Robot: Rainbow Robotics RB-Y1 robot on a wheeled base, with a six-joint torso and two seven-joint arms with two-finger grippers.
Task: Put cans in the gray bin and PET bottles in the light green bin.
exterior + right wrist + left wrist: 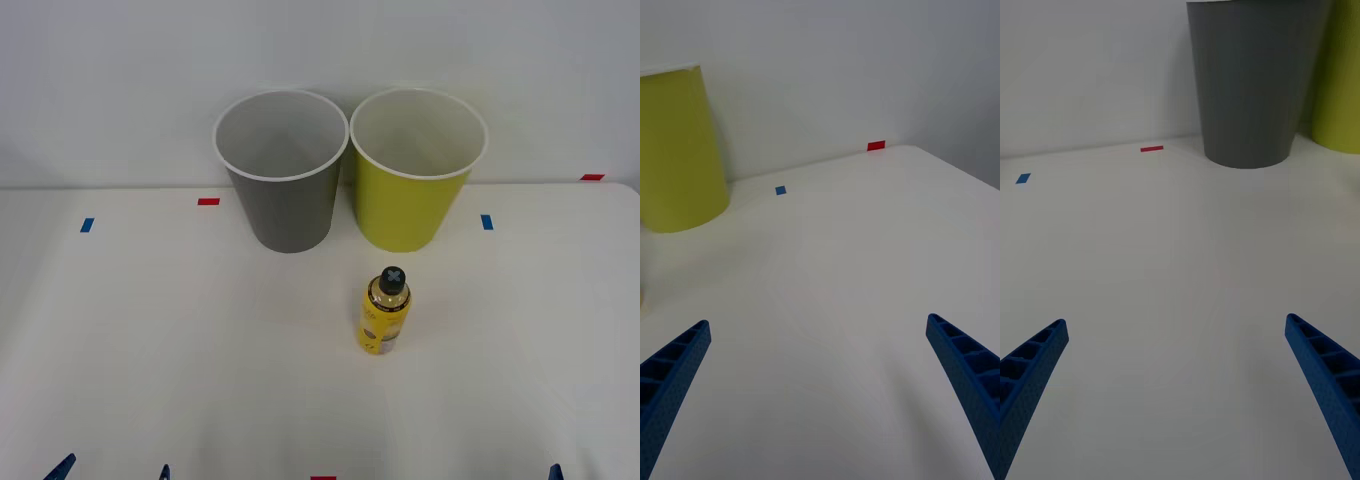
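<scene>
The small plastic bottle [384, 313] with a yellow label and black cap stands upright in the middle of the front view on the white table [150, 350], just below the tall round yellow-green bin [410, 195]; its label's writing is too small to read. The tall round gray bin [283, 190] stands beside the green one, upper middle. The left gripper [1176, 390] and right gripper [820, 390] hang low over the table's near edge, blue fingers spread wide apart, holding nothing.

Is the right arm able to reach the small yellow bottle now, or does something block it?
Probably yes. The bottle stands upright, apart from both bins, with bare table between it and the open right pincer at the near edge.
</scene>
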